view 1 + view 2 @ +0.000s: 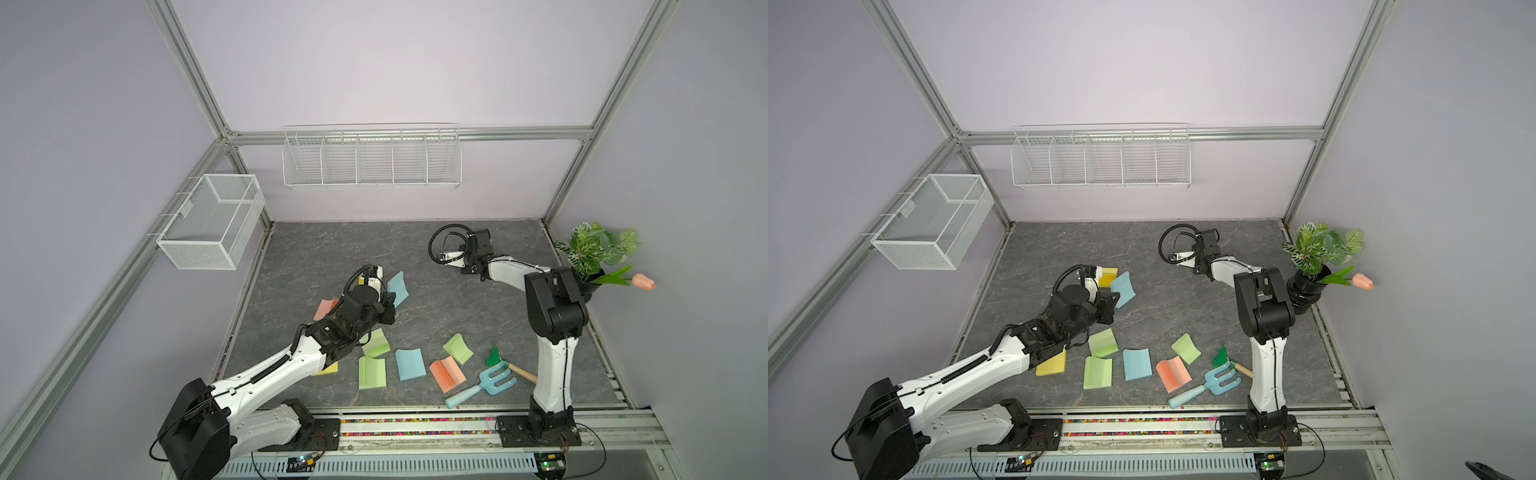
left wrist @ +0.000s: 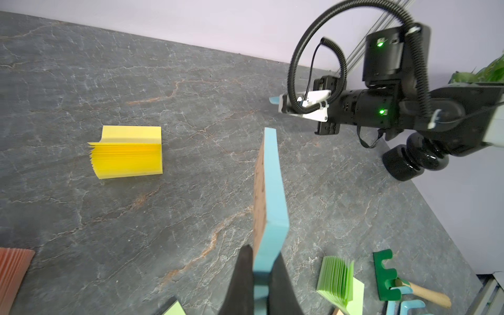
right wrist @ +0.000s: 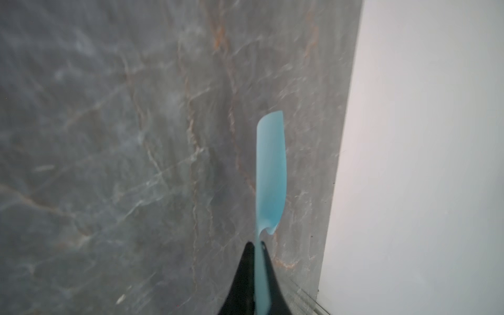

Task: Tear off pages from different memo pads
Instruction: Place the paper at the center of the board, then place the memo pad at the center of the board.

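Observation:
My left gripper [image 2: 263,255] is shut on the edge of a light blue memo pad [image 2: 270,191], which it holds on edge above the table; both top views show that pad [image 1: 398,288] [image 1: 1123,289]. My right gripper [image 3: 256,244], low near the back wall, is shut on a single light blue page [image 3: 271,169]. A yellow memo pad [image 2: 128,152] lies beyond the left gripper. Near the front lie green pads [image 1: 376,343] [image 1: 372,372] [image 1: 458,348], a blue pad [image 1: 410,364], a salmon pad [image 1: 447,374] and a yellow pad [image 1: 1051,363]. Another salmon pad [image 1: 325,308] is partly hidden under the left arm.
A blue toy garden fork [image 1: 484,384] and a green toy rake [image 1: 494,356] lie at the front right. A potted plant [image 1: 594,253] stands at the right edge. Wire baskets hang on the left wall [image 1: 212,220] and the back wall [image 1: 372,160].

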You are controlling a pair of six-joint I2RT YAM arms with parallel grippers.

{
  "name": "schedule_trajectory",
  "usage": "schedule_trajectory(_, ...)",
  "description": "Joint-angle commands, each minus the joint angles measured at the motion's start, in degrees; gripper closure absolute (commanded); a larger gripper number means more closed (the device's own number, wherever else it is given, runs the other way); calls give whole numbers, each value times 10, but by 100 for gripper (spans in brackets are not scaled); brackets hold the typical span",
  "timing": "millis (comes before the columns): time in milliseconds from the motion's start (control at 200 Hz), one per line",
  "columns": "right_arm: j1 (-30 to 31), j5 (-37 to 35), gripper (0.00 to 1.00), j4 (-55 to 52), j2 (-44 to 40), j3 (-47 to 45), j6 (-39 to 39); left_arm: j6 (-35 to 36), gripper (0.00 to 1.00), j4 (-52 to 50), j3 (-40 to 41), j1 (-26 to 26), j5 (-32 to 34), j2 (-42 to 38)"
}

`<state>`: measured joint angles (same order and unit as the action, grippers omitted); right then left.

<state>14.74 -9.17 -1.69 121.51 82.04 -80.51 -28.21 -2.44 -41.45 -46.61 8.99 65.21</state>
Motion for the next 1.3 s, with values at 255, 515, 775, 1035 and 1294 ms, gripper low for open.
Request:
schedule_trajectory(255, -14, -17, 89, -156, 82, 168, -46, -12, 100, 10, 10, 1, -1, -12)
schedule_trajectory(515, -1, 16, 42, -266, 110, 232, 4, -9, 100, 12, 8, 2, -3, 0)
schedule_trajectory(775, -4, 82, 11, -210, -47, 142, 144, 43, 100, 47, -14, 4, -65, 50)
schedule_trajectory(1035, -5, -83, 11, 111, -340, -147, 547, 39, 100, -1, -157, 49, -207, 198)
schedule_trajectory(1294, -7, -83, 11, -77, -547, -301, 882, 93, 100, -131, -440, 112, -358, 464)
